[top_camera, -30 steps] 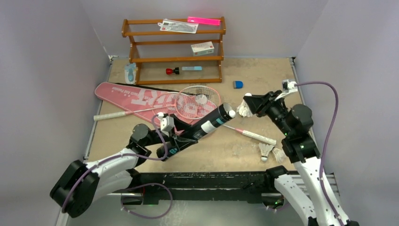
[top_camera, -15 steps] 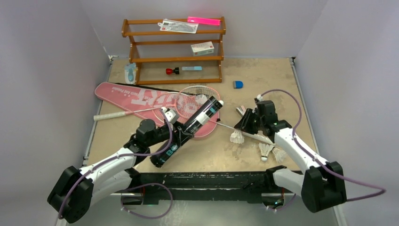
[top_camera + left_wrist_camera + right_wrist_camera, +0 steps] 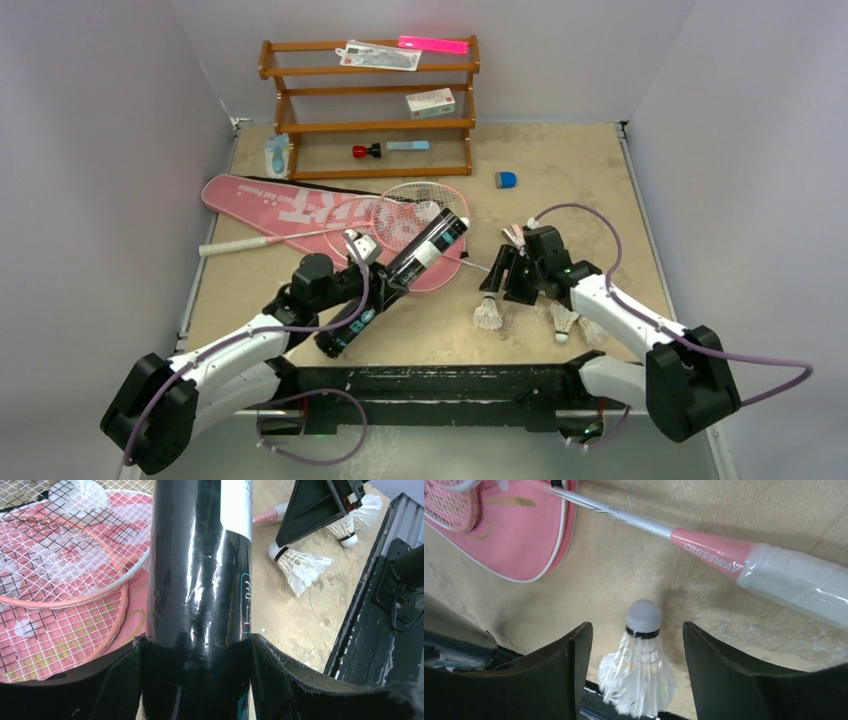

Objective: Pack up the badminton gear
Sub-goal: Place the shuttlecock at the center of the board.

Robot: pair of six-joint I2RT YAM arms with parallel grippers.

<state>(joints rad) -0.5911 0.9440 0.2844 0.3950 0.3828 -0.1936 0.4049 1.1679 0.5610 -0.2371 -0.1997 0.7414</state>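
Note:
The long black tube (image 3: 420,255) lies slanted over the pink bag (image 3: 280,203), and my left gripper (image 3: 383,287) is shut on its lower half. Close up, the tube (image 3: 200,565) fills that gripper (image 3: 195,650). My right gripper (image 3: 499,284) stands open low over the table. A white shuttlecock (image 3: 642,672) sits between its fingers (image 3: 569,670) and touches neither; from above this shuttlecock (image 3: 488,314) is just near-left of the gripper. Two more shuttlecocks (image 3: 566,321) lie to the right. One racket (image 3: 420,210) rests on the bag. The other racket's handle (image 3: 794,580) crosses beyond the right gripper (image 3: 636,626).
A brown wooden rack (image 3: 370,125) with a small white box (image 3: 431,102) stands at the back. A small blue object (image 3: 506,180) lies right of it. The black base rail (image 3: 440,385) runs along the near table edge, close in front of the loose shuttlecocks.
My right arm came down and toward the near left with the shuttlecock, then opened and let it go. My left arm pulled the tube back and lower over the bag.

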